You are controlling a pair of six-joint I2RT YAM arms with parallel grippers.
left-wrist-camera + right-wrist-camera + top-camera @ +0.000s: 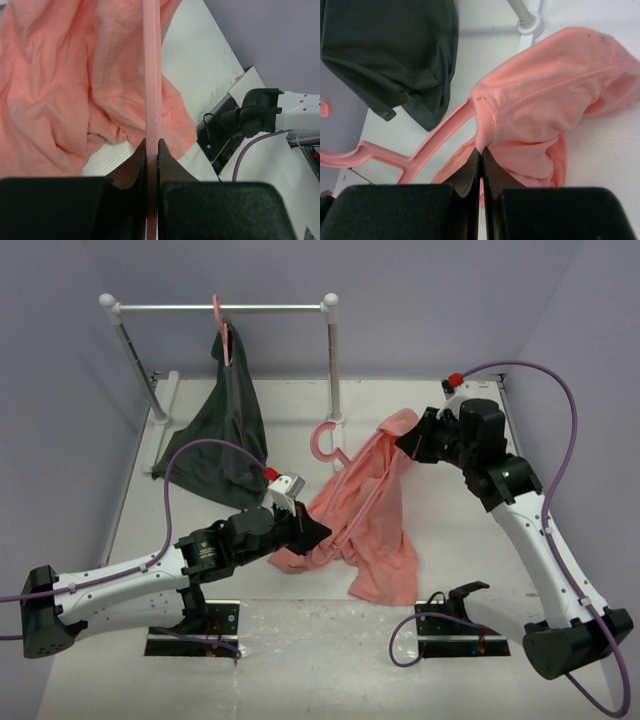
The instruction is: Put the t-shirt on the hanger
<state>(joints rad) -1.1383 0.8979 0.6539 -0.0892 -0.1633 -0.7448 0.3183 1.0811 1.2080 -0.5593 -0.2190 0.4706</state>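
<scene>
One white worktop point(450, 550) carried the salmon t-shirt point(380, 540), which lay crumpled in the middle between the two arms, soft and limp. The thin pink hanger point(152, 75) lay across it with one sloped arm going into the cloth. The hanger seemed stiff, light and smooth, so I judge a sloped arm the best hold, and there the left gripper point(152, 144) had its jaws clamped on it; the shirt is better taken at a sewn edge, where the right gripper point(481, 150) had its jaws pressed together on a seam.
</scene>
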